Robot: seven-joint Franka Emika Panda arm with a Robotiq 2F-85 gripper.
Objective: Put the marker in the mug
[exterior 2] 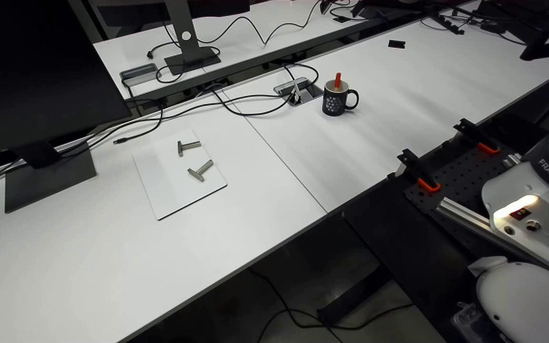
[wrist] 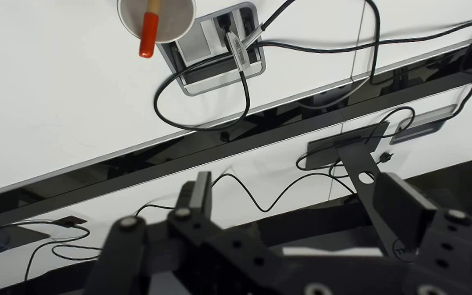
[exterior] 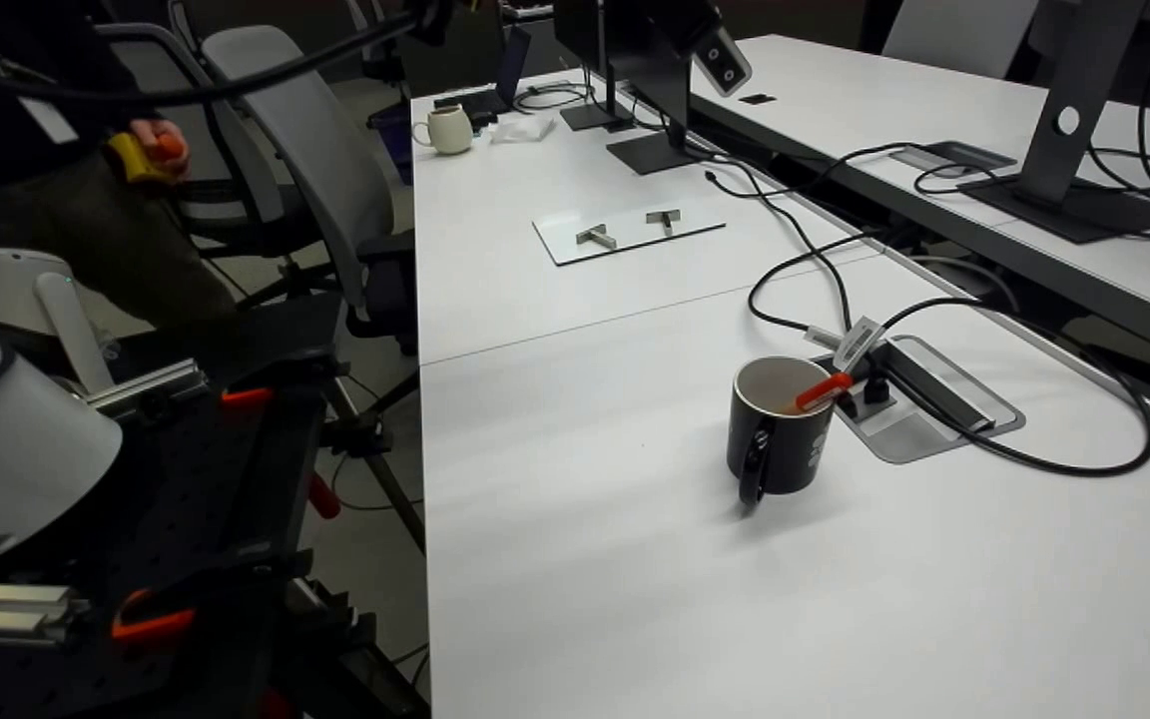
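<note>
Standing wide and empty, tool (wrist: 296, 188) could, if swung low, snag the marker (wrist: 150, 30) leaning in the mug (exterior: 783, 434) below tool level, tipping both.

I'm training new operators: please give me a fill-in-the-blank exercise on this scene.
The marker has its lower part ____ the mug, not outside it.
Outside, the mug is mostly ____.
Exactly ____ T-shaped pieces lie on the thin board.
The gripper holds nothing and is ____, not shut.

Missing words: inside; black; two; open.
</note>
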